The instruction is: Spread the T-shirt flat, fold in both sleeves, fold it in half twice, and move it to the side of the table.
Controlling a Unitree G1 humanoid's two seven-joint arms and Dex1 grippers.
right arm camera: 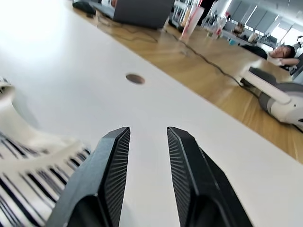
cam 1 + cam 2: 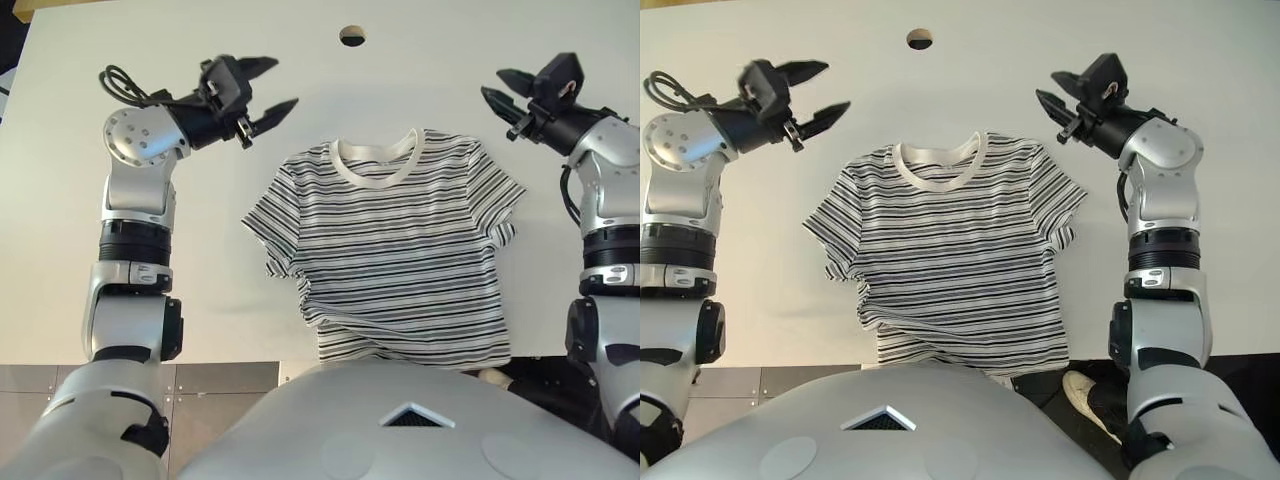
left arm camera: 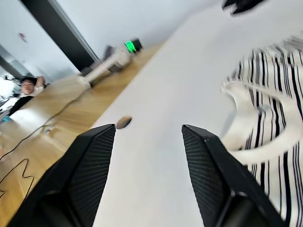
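A black-and-white striped T-shirt (image 2: 395,240) with a cream collar (image 2: 376,165) lies face up on the white table (image 2: 120,300), collar toward the far side and hem at the near edge. Both short sleeves stick out sideways; the left one (image 2: 268,225) is a bit rumpled. My left gripper (image 2: 272,87) hangs open above the table, off the shirt's far-left shoulder, holding nothing. My right gripper (image 2: 497,86) hangs open off the far-right shoulder, also with nothing in it. The collar (image 3: 251,137) shows beside the left fingers (image 3: 208,165), and a striped edge (image 1: 23,179) beside the right fingers (image 1: 113,165).
A round cable hole (image 2: 352,36) sits in the table beyond the collar. Bare white tabletop lies on both sides of the shirt. Wooden desks (image 1: 213,61) with a laptop and cups stand beyond the table's far edge.
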